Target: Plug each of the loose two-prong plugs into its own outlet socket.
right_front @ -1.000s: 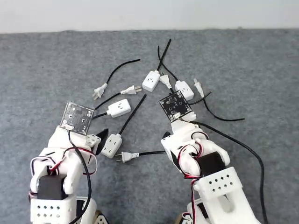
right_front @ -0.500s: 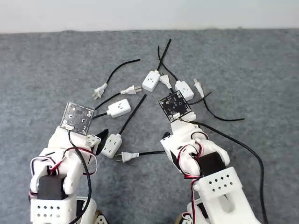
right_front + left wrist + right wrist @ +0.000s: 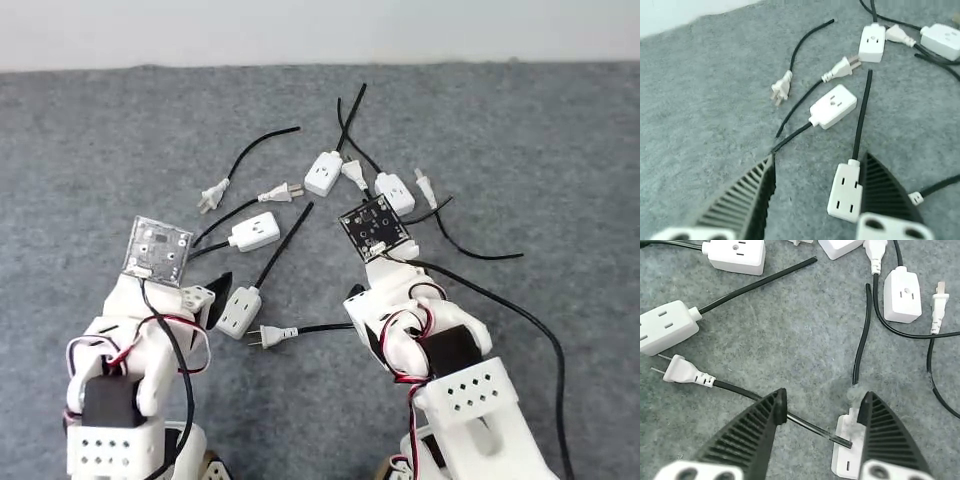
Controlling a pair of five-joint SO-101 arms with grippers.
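The grey bench (image 3: 560, 150) carries every item. The left tool (image 3: 819, 159) is spread wide and holds nothing; one finger sits just beside an outlet socket (image 3: 845, 192). The right tool (image 3: 824, 396) is also spread wide and empty, above the black cable (image 3: 765, 400) of a loose plug (image 3: 682, 371).

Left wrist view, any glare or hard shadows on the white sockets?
Left wrist view: no glare; the middle socket is evenly lit, with a thin soft shadow under it. Right wrist view: same soft light, faint shadow beside the plug. High view: flat, even light across the grey mat.
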